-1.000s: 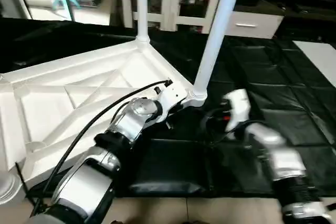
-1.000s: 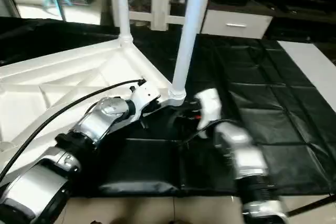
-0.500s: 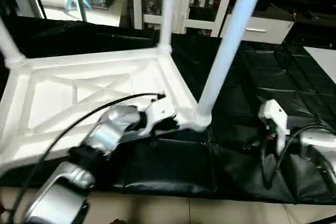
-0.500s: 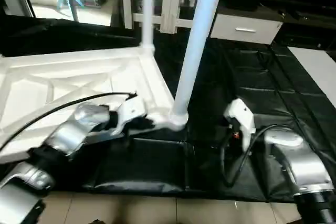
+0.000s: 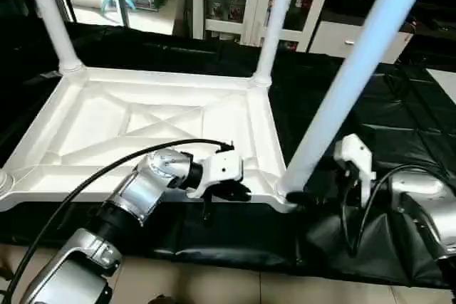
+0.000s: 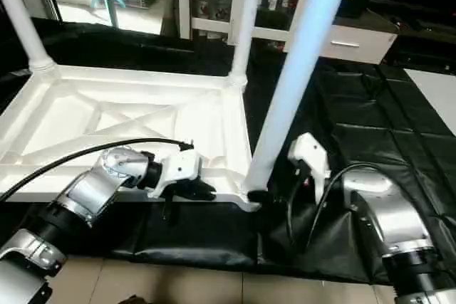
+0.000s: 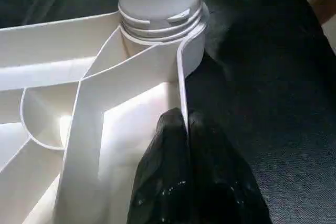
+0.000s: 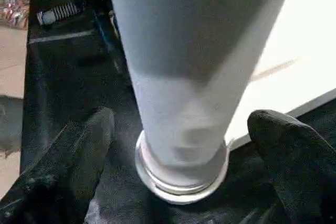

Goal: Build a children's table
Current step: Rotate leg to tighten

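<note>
The tabletop (image 5: pixel 142 126) swings square on the black mat (image 5: pixel 399 126), underside up, long axis across the view. The right gripper (image 8: pixel 178 145) has backed off, jaws wide around the near leg (image 5: pixel 342 90), untouched. The left gripper (image 7: pixel 186 171) clamps the top's rim. Three legs point up; the fourth corner has one too, running out of view.

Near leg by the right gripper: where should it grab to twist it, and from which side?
Probably low on the near leg, just above its collar in the corner socket, coming in from the robot's right. The tube is round and upright there, and the right gripper already has open fingers either side of it, apart from it.
</note>
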